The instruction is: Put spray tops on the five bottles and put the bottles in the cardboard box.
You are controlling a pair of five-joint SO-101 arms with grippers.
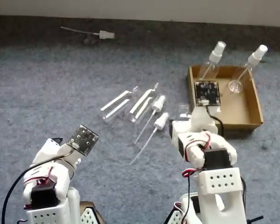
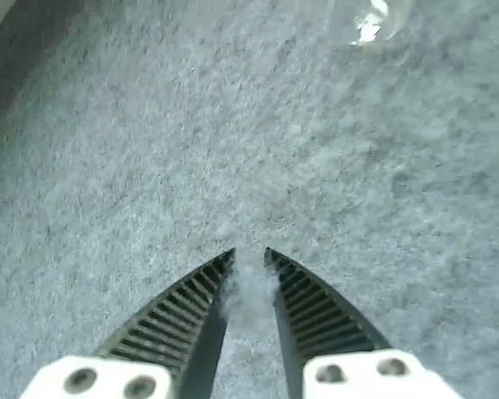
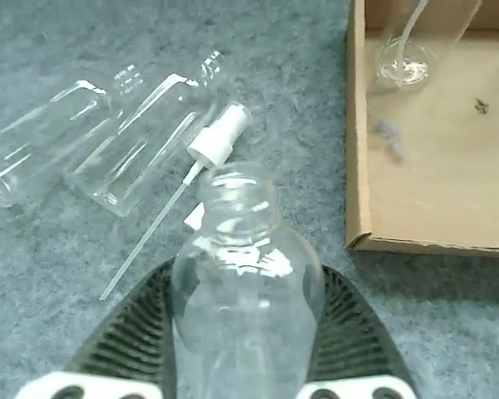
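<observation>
My right gripper (image 3: 245, 270) is shut on a clear bottle (image 3: 241, 249) with no top, held just off the near left corner of the cardboard box (image 1: 252, 100). Two capped bottles (image 1: 213, 58) (image 1: 252, 63) stand in the box. Two bare bottles (image 1: 115, 105) (image 1: 143, 99) lie on the carpet at the middle, with two spray tops (image 1: 157, 103) (image 1: 161, 120) and their long tubes beside them. My left gripper (image 2: 249, 258) hangs over bare carpet at the front left, slightly open with nothing in it. A bottle's end (image 2: 368, 21) lies ahead of it.
A third loose spray top (image 1: 105, 34) lies far back on the left, near the dark strip along the wall. Grey carpet covers the floor. The box wall (image 3: 356, 133) stands close beside the held bottle.
</observation>
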